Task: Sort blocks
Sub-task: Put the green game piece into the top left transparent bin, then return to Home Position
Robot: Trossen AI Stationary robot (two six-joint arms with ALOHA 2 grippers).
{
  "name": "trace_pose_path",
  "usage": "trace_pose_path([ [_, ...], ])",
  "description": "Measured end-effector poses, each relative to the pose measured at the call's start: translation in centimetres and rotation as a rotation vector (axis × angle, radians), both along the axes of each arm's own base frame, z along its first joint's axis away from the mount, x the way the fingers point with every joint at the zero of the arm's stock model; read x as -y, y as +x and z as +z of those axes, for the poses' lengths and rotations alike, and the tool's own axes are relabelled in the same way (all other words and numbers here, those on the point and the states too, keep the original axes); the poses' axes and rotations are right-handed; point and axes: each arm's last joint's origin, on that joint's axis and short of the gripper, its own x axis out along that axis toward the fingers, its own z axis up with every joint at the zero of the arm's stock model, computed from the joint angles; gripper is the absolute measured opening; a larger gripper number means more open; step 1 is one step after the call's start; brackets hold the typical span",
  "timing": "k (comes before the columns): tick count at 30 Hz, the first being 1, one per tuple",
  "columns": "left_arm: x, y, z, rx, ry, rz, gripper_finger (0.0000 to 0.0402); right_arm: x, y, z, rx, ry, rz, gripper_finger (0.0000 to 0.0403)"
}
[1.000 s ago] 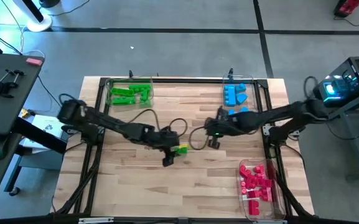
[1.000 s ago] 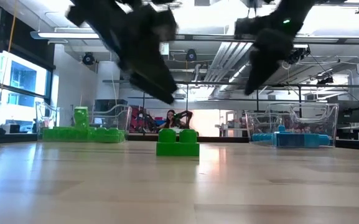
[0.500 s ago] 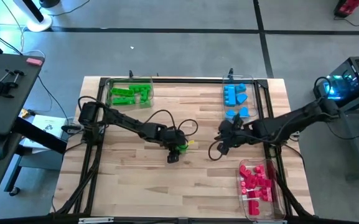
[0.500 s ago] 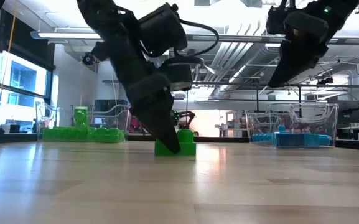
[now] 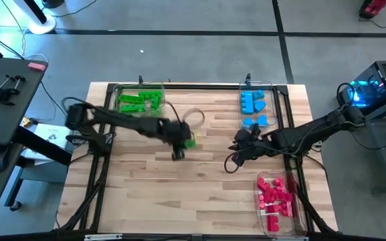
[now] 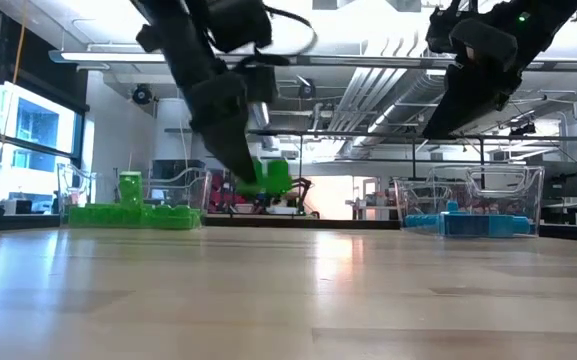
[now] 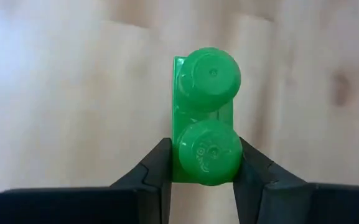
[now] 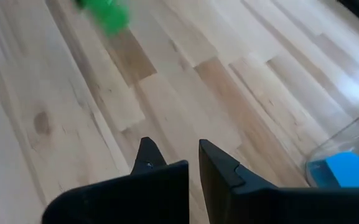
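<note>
A green two-stud block (image 7: 204, 118) hangs above the middle of the wooden table (image 5: 199, 194), with my left gripper (image 5: 181, 148) shut on it. In the low view the block (image 6: 268, 177) is well clear of the tabletop. My right gripper (image 5: 231, 163) hovers shut over the table's right middle with nothing in it, and its fingers (image 8: 148, 158) point at bare wood. Other green blocks (image 5: 139, 100) lie in the far-left tray, blue ones (image 5: 253, 102) in the far-right tray, and red-pink ones (image 5: 276, 194) in the near-right tray. My left gripper pinches the block's two long sides at one stud end (image 7: 207, 163) between its two fingers. The fingers (image 7: 160, 163) come from above, pointing down, and lie across the block. The block is lifted clear of the table, studs up, with its other end sticking out past the fingers.
Clear trays stand at the far left (image 6: 133, 200), far right (image 6: 468, 205) and near right (image 5: 293, 221) of the table. Two blue blocks (image 5: 254, 122) lie in the near end of the blue tray. A dark frame rail (image 5: 199, 87) runs along the far edge. Bare wood lies between the arms.
My left gripper has come down over the green block on the table, taken hold of it and lifted it clear, carrying it toward the table's far left. My right gripper has drawn back toward the table's right edge and then kept still.
</note>
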Motion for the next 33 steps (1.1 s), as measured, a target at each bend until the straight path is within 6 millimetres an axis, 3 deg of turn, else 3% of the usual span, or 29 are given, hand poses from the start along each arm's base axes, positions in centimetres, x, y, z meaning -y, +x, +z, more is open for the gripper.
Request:
trace_pose_path([
  [5,-4.1,-4.4,6.4,0.078,0.166,0.152,0.0087,0.0,0.3,0.2,0.035,0.002,-0.006,0.0],
  [9,-7.4,-9.1,10.5,0.12,0.354,0.435,0.0087,-0.1,0.4,0.3,0.063,0.023,-0.026,0.0],
  [12,-9.5,-12.4,11.7,0.13,0.337,0.656,0.0102,-0.1,0.4,0.3,0.073,0.033,-0.036,0.0],
  [16,-11.9,-15.5,9.6,-0.021,0.282,0.869,0.0136,-0.1,0.5,0.4,0.087,0.038,-0.037,0.0],
  [20,-13.8,-16.7,7.5,-0.08,0.167,0.926,0.0167,-0.2,0.6,0.4,0.1,0.042,-0.035,0.0],
  [26,-15.2,-16.4,7.6,0.041,0.072,0.929,0.0211,-0.2,0.8,0.5,0.109,0.047,-0.017,0.0],
  [29,-14.6,-16.0,8.2,0.144,-0.087,0.822,0.022,-0.5,0.5,0.9,0.102,0.133,0.049,0.0],
  [33,-11.3,-14.8,10.2,0.31,-0.201,0.596,0.0218,-1.1,-0.6,2.2,0.147,0.159,0.13,0.0],
])
